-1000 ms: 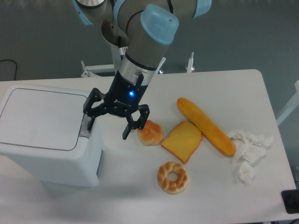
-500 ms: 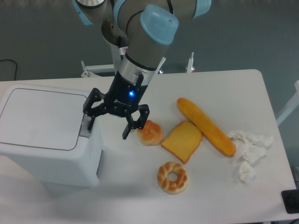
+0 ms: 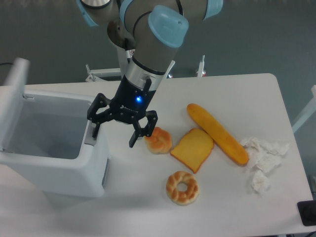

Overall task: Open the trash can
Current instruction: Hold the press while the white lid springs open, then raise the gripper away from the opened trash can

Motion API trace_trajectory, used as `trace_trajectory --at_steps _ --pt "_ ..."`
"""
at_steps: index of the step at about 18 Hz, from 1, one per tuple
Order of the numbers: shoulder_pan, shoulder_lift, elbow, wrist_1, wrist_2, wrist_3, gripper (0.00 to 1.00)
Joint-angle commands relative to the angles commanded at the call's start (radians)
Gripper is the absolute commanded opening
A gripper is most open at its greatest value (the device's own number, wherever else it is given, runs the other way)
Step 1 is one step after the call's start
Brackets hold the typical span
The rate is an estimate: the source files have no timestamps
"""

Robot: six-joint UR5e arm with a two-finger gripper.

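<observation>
White trash can, pale grey inside, grey tab beside black gripper with blue light. Right of trash can on white table: golden-brown roll, orange toast slice, orange-yellow baguette, tan-and-cream striped doughnut, white crumpled tissue.

The UR5e arm has grey, rounded joint housings capped in pale blue. Its silver wrist leads to a black gripper body with a lit blue indicator, faint white lettering, probably a logo, and black angular fingers.
</observation>
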State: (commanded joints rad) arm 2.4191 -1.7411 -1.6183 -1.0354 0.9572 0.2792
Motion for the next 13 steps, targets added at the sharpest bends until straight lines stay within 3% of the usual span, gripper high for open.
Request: trace_trajectory --at_steps 13 --pt "0.003 0.011 0.012 0.000 -0.002 0.000 1.00"
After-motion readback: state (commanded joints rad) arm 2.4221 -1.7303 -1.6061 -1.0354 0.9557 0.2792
